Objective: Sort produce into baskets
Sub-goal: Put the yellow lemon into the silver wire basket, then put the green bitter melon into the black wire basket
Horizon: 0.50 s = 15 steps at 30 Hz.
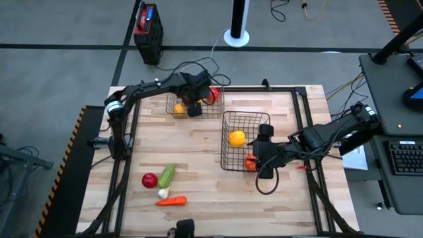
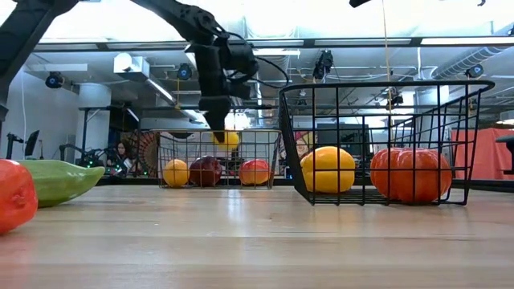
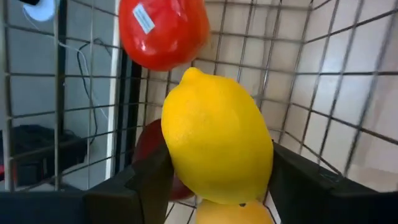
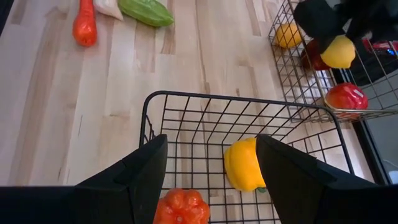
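On my wooden table [image 1: 198,142] I count two wire baskets. The nearer basket [image 1: 228,119], at the table's middle, holds a yellow pepper [image 1: 236,138] and an orange ribbed piece [image 2: 414,174]. The far basket [image 1: 173,109], by the back edge, holds an orange round fruit [image 2: 176,172], a dark red fruit [image 2: 206,170] and a red fruit [image 2: 254,171]. My left gripper [image 3: 211,180] hangs inside the far basket, fingers opening around a yellow lemon [image 3: 216,144]. My right gripper [image 4: 211,165] hovers at the nearer basket's rim, fingers parted, holding nothing. Loose near the front-left: green cucumber [image 1: 166,174], red round piece [image 1: 150,179], orange carrot [image 1: 171,201], white garlic [image 1: 163,193].
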Each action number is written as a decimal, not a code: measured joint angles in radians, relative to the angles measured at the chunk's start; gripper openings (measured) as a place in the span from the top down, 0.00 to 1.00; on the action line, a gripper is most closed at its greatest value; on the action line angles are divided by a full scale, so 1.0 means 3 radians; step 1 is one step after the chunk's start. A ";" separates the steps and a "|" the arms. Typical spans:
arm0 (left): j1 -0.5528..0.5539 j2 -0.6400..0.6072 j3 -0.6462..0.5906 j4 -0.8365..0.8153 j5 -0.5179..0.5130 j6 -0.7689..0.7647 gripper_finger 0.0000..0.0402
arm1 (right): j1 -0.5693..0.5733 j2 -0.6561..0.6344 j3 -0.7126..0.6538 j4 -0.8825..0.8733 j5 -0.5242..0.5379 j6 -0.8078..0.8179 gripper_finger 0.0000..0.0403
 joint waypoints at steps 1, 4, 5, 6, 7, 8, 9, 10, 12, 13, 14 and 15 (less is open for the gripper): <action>-0.0001 0.0022 0.0000 -0.0002 -0.0057 -0.0012 0.47 | 0.0000 0.0000 0.0000 0.0000 0.0000 0.0001 0.41; -0.0003 0.0057 0.0000 0.0001 -0.0357 -0.0110 0.42 | 0.0000 0.0000 -0.0001 0.0000 0.0000 0.0023 0.41; -0.0002 0.0063 -0.0002 0.0002 -0.0445 -0.0134 0.40 | 0.0000 0.0000 0.0000 0.0000 0.0000 0.0029 0.41; -0.0001 0.0065 -0.0004 0.0001 -0.0505 -0.0153 0.38 | 0.0000 0.0000 0.0000 0.0000 0.0000 0.0029 0.41; 0.0002 0.0065 -0.0004 0.0005 -0.0509 -0.0159 0.36 | 0.0000 0.0000 0.0000 0.0000 0.0000 0.0028 0.41; 0.0003 0.0065 -0.0004 0.0013 -0.0509 -0.0161 0.35 | 0.0000 0.0000 0.0000 0.0000 0.0000 0.0029 0.41; 0.0002 0.0063 -0.0004 0.0036 -0.0501 -0.0162 0.33 | 0.0000 0.0000 0.0000 0.0000 0.0000 0.0029 0.41; 0.0000 0.0061 -0.0004 0.0058 -0.0496 -0.0163 0.32 | 0.0000 0.0000 0.0000 0.0000 0.0001 0.0029 0.41; -0.0004 0.0055 -0.0003 0.0070 -0.0488 -0.0167 0.30 | 0.0000 0.0000 0.0000 0.0000 0.0020 0.0034 0.41; -0.0005 0.0053 0.0001 0.0067 -0.0486 -0.0167 0.29 | 0.0000 0.0000 0.0000 0.0000 0.0024 0.0054 0.41; -0.0006 0.0051 0.0006 0.0072 -0.0486 -0.0167 0.29 | 0.0000 0.0000 0.0000 0.0000 0.0033 0.0079 0.41; -0.0012 0.0050 0.0015 0.0072 -0.0486 -0.0167 0.28 | 0.0000 0.0000 -0.0001 0.0000 0.0063 0.0102 0.41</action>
